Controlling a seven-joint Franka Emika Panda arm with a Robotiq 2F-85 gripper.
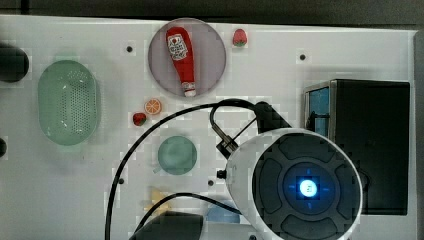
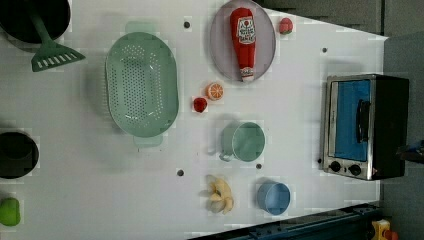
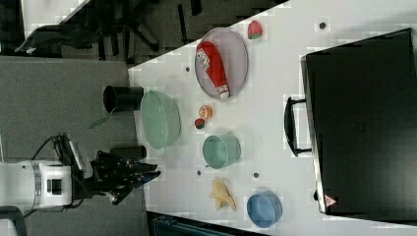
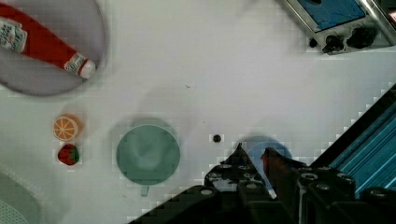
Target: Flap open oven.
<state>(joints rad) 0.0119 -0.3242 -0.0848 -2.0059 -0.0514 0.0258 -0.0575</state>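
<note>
The oven (image 2: 367, 125) stands at the left view's right, door closed, with a blue-tinted front, a dark bar handle (image 2: 361, 121) and black knobs. Its black top (image 1: 375, 145) lies at the top view's right, partly under my arm's white wrist (image 1: 295, 185). The right view has the oven (image 3: 364, 123) with its handle (image 3: 291, 127) sticking out. My gripper (image 4: 254, 154) hangs high above the table, apart from the oven (image 4: 336, 21), over a blue cup. Its black fingers (image 4: 239, 156) stand close together with nothing between them. The gripper (image 3: 152, 174) is also at the right view's lower left.
A ketchup bottle (image 2: 244, 40) lies on a grey plate (image 2: 265, 47). A green colander (image 2: 142, 82), green cup (image 2: 247, 141), blue cup (image 2: 274, 197), banana (image 2: 220, 195), orange slice (image 2: 215, 91) and strawberries (image 2: 200, 104) dot the white table. Black cables (image 1: 150, 135) loop near my arm.
</note>
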